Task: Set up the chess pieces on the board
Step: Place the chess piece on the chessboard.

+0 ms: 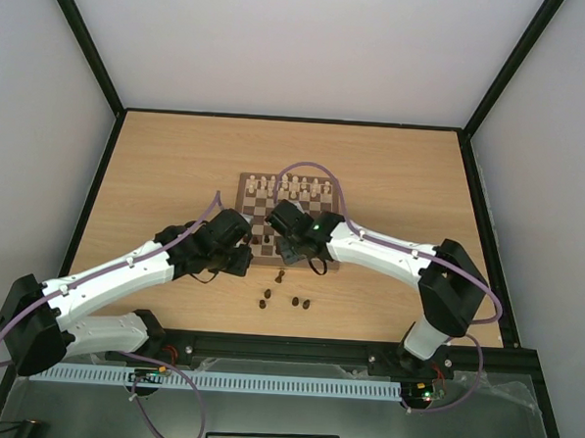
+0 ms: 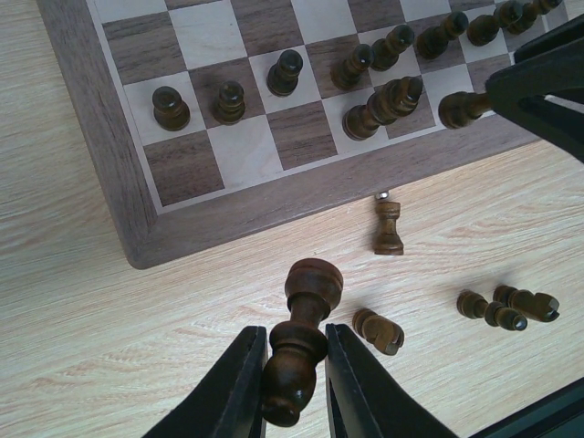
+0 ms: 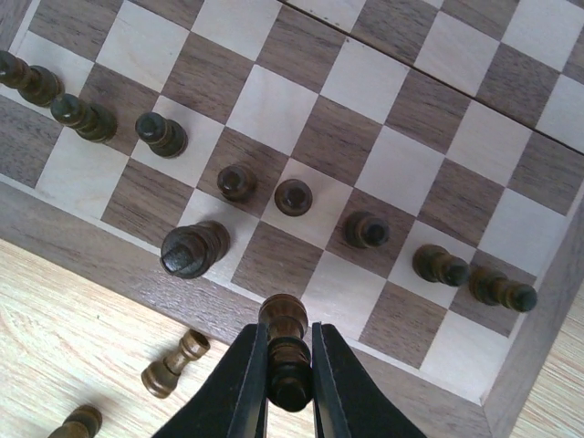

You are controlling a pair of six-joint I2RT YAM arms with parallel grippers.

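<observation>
The board (image 1: 245, 182) lies mid-table, with a row of dark chess pieces (image 3: 294, 196) along its near side. My left gripper (image 2: 292, 333) is shut on a dark piece (image 2: 313, 287), held tilted above the bare table just off the board's near left corner (image 2: 146, 246). Over the board's near border, my right gripper (image 3: 288, 328) is shut on another dark piece (image 3: 284, 315), beside a larger dark piece (image 3: 192, 248) that stands on the back rank. In the top view the left gripper (image 1: 240, 254) and right gripper (image 1: 284, 236) are close together at the board's near edge.
Loose dark pieces lie on the table in front of the board: a rook (image 2: 389, 228), a toppled piece (image 2: 378, 330) and three more (image 2: 506, 307). Cream pieces (image 1: 292, 188) fill the board's far rows. The right arm's fingers (image 2: 547, 91) reach in at the left wrist view's upper right.
</observation>
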